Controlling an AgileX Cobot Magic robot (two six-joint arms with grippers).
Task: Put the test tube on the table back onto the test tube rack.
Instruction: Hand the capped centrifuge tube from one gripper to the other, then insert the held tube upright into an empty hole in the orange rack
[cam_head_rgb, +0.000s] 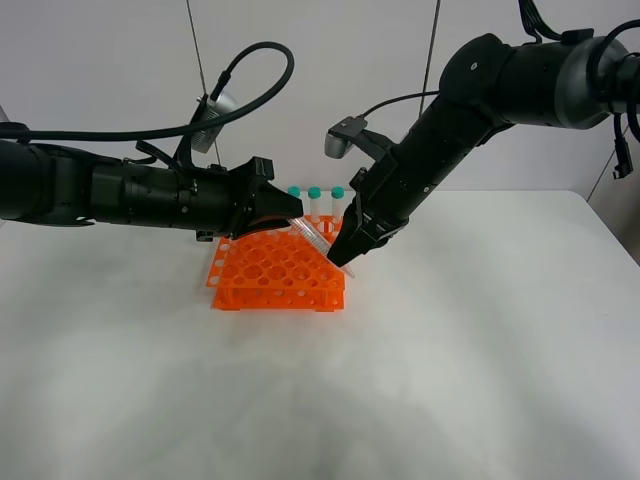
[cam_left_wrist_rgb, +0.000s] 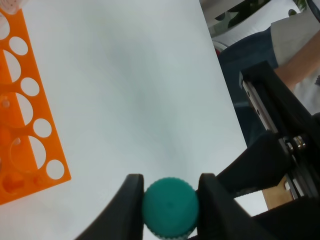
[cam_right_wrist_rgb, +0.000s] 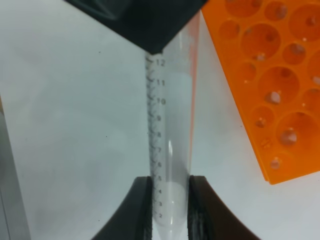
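Observation:
The test tube (cam_head_rgb: 316, 239) hangs tilted in the air over the right side of the orange test tube rack (cam_head_rgb: 270, 272), held at both ends. My left gripper (cam_head_rgb: 293, 216) is shut on its teal cap (cam_left_wrist_rgb: 170, 207). My right gripper (cam_head_rgb: 346, 258) is shut on the clear lower part of the tube (cam_right_wrist_rgb: 170, 125), near the tapered end. In the right wrist view the left gripper (cam_right_wrist_rgb: 140, 20) covers the tube's top. The rack (cam_left_wrist_rgb: 48, 147) (cam_right_wrist_rgb: 307, 165) stands on the white table (cam_head_rgb: 450, 380).
Three teal-capped tubes (cam_head_rgb: 314, 193) stand upright in the rack's back row. Both arms meet over the rack's right half. The table's far edge and a person's clothing (cam_left_wrist_rgb: 295, 50) show in the left wrist view.

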